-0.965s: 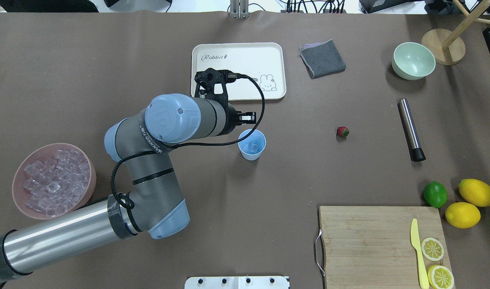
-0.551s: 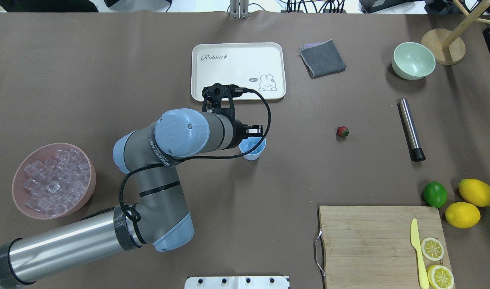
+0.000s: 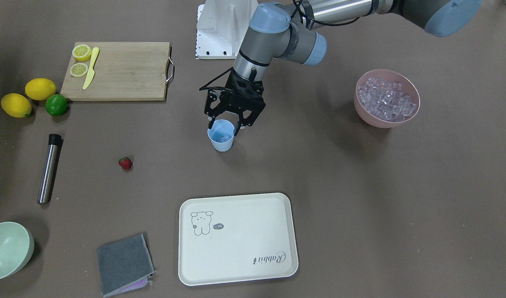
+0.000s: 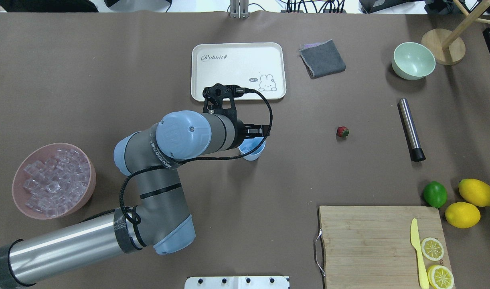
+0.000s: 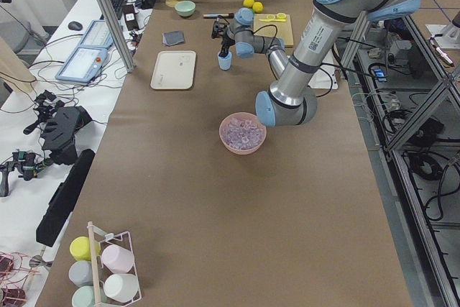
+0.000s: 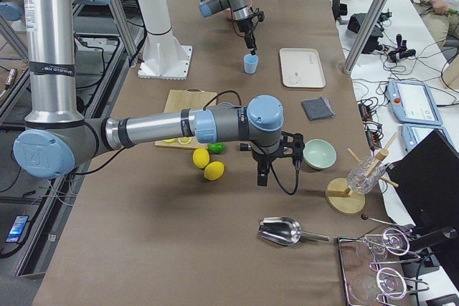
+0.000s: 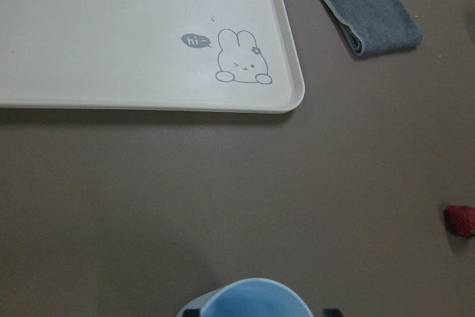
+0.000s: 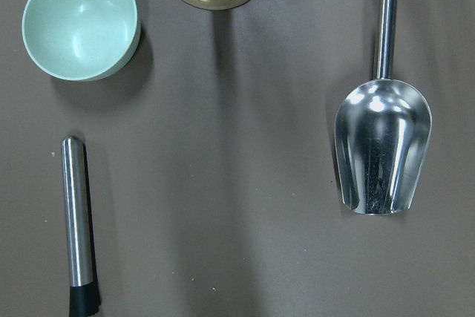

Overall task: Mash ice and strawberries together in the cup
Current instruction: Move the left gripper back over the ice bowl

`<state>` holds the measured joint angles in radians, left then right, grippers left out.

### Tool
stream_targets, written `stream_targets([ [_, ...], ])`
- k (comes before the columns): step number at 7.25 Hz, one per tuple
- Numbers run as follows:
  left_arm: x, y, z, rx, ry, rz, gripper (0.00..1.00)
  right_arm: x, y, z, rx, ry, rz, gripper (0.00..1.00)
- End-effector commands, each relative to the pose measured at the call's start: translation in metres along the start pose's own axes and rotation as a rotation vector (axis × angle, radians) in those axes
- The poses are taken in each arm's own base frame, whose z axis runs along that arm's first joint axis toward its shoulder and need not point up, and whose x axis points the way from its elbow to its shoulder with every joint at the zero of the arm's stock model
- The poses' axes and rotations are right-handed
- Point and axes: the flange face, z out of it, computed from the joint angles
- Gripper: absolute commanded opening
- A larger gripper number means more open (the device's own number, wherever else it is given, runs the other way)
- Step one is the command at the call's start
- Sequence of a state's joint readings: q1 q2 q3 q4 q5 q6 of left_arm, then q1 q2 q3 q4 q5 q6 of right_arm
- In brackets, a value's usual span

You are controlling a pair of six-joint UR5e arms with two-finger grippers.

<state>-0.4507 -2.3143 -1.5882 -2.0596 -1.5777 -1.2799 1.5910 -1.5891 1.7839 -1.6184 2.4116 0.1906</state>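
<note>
The light-blue cup point(image 3: 221, 140) stands mid-table and holds one ice cube point(image 3: 224, 135). In the overhead view the cup point(image 4: 251, 151) is half hidden under my left wrist. My left gripper point(image 3: 225, 124) is open and low over the cup, one finger on each side of its rim. The cup rim point(image 7: 249, 298) shows at the bottom of the left wrist view. More ice point(image 4: 52, 180) fills the pink bowl point(image 4: 88, 168). The strawberry point(image 4: 342, 131) lies on the table to the cup's right. My right gripper point(image 6: 262, 177) is wide open.
A metal muddler point(image 4: 411, 129) lies right of the strawberry. A cream tray point(image 4: 237, 60), grey cloth point(image 4: 322, 58) and pale-green bowl point(image 4: 413, 61) are at the back. A cutting board point(image 4: 369, 241), lime point(image 4: 435, 194) and lemons point(image 4: 476, 192) sit front right. A metal scoop point(image 8: 382, 146) lies under the right wrist.
My left gripper moved from just beyond the cup back towards the robot, to directly over the cup, which it now covers in the overhead view. Nothing else moved.
</note>
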Motion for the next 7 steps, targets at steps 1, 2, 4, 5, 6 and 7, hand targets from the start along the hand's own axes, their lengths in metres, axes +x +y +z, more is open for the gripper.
stream_targets([
  [1,0.002,-0.033,-0.066,-0.036,-0.099,0.072,0.97,-0.003,-0.002,-0.002,0.004,-0.001,-0.004,1.0],
  [2,-0.031,-0.044,-0.102,-0.059,-0.145,0.173,0.97,-0.004,-0.004,-0.002,0.006,-0.001,-0.003,1.0],
  [4,-0.129,-0.064,-0.153,-0.118,-0.178,0.301,0.97,-0.004,-0.006,-0.002,0.006,0.0,0.0,1.0],
  [5,-0.172,-0.064,-0.175,-0.134,-0.209,0.326,0.97,-0.004,-0.006,-0.003,0.007,0.0,-0.001,1.0],
  [6,-0.205,-0.047,-0.196,-0.157,-0.233,0.369,0.97,-0.003,-0.006,-0.002,0.005,0.002,0.002,1.0],
  [7,-0.235,-0.028,-0.22,-0.179,-0.264,0.358,0.97,0.0,-0.006,0.0,0.001,0.006,0.007,1.0],
])
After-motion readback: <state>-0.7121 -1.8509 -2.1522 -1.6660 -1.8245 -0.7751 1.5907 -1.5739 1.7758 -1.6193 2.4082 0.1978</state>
